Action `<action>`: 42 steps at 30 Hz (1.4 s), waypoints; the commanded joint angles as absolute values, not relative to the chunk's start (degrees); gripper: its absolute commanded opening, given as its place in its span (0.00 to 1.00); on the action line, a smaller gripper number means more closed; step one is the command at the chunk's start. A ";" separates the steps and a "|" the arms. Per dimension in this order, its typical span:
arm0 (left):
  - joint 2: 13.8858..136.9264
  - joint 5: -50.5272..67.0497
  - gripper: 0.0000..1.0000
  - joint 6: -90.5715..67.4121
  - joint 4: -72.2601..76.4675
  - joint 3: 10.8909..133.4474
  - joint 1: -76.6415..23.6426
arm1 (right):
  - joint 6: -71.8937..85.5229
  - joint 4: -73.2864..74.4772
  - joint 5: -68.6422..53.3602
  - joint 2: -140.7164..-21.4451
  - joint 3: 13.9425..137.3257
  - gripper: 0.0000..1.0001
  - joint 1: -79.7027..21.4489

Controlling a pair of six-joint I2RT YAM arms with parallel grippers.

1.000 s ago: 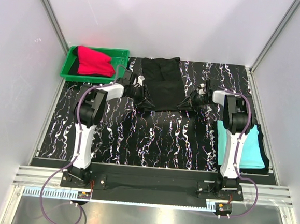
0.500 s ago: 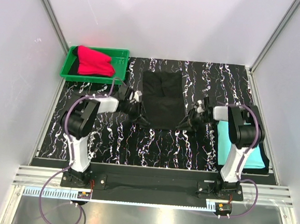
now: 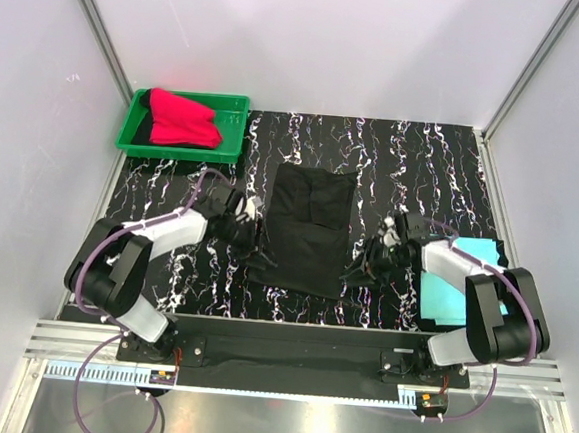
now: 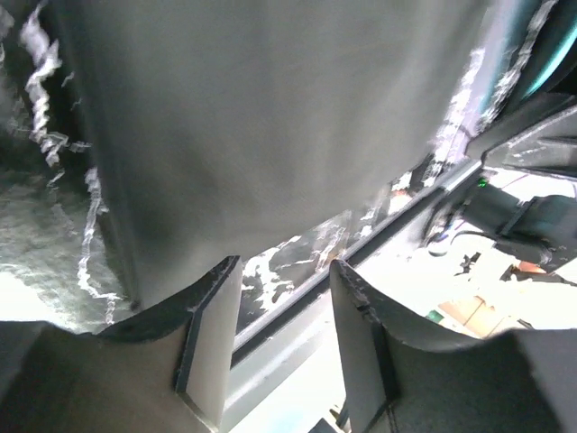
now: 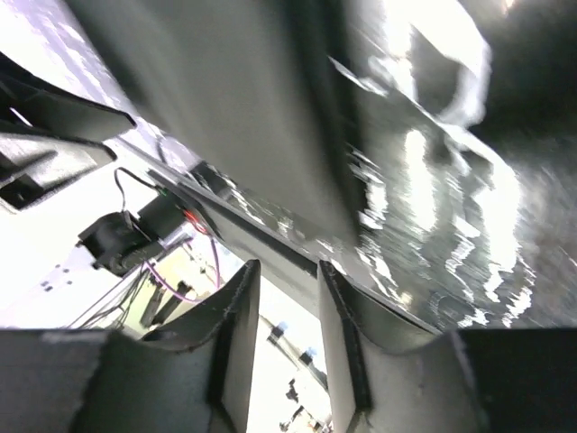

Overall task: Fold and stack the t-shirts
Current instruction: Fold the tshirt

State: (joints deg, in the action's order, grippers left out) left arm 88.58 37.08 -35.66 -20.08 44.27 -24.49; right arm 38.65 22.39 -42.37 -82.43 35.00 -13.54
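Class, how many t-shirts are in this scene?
3. A black t-shirt lies mid-table, a red t-shirt sits in the green tray, and a turquoise t-shirt lies at the right edge. More may hide under the red one.

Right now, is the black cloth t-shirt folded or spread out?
Folded, at least partly: the black cloth t-shirt lies flat as a narrow rectangle, no sleeves sticking out.

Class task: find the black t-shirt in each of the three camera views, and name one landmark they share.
Top external: the black t-shirt lies mid-table, toward the near edge.
Left wrist: it fills the upper frame.
Right wrist: it crosses the upper left, blurred.
Shared landmark: the marbled black-and-white tabletop.
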 commanded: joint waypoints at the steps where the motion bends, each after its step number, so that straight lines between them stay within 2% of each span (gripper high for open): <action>1: 88.06 37.70 0.49 -34.11 -20.13 53.58 -24.26 | 37.71 21.27 -40.95 -84.01 44.25 0.40 -13.45; 5: 96.57 38.84 0.47 -34.19 -18.03 64.75 -23.91 | 36.04 21.18 -44.03 -98.06 56.93 0.36 -13.45; 6: 100.33 38.59 0.47 -34.10 -17.67 66.60 -23.65 | 36.04 21.01 -44.73 -100.35 59.56 0.32 -13.53; 8: 104.04 39.28 0.44 -35.68 -16.53 71.44 -22.86 | 36.12 20.92 -47.10 -107.01 67.04 0.15 -14.06; 11: 110.03 40.78 0.40 -37.26 -16.08 75.57 -21.01 | 37.09 21.00 -49.57 -113.26 73.90 0.10 -15.20; 15: 113.73 41.57 0.38 -36.74 -15.03 75.33 -20.39 | 36.57 19.78 -50.89 -117.50 76.64 0.08 -16.70; 20: 115.31 42.98 0.38 -36.21 -10.82 71.29 -18.64 | 36.04 14.24 -53.18 -122.94 74.01 0.07 -16.26; 28: 120.23 43.33 0.37 -32.70 -11.16 70.66 -15.03 | 34.37 12.22 -51.42 -127.70 71.63 0.07 -8.36; 35: 117.69 43.77 0.38 -31.73 -12.83 70.40 -14.77 | 36.03 13.79 -53.26 -122.36 70.75 0.09 -5.63; 42: 114.00 47.46 0.43 -35.06 -13.18 75.30 -14.94 | 37.26 16.52 -53.80 -115.58 71.97 0.11 -5.36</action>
State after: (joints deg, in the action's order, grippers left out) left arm 117.71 45.78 -34.50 -13.50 71.29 -15.22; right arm 36.14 14.57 -53.60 -121.08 70.26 -5.21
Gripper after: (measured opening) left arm 0.431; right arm 0.098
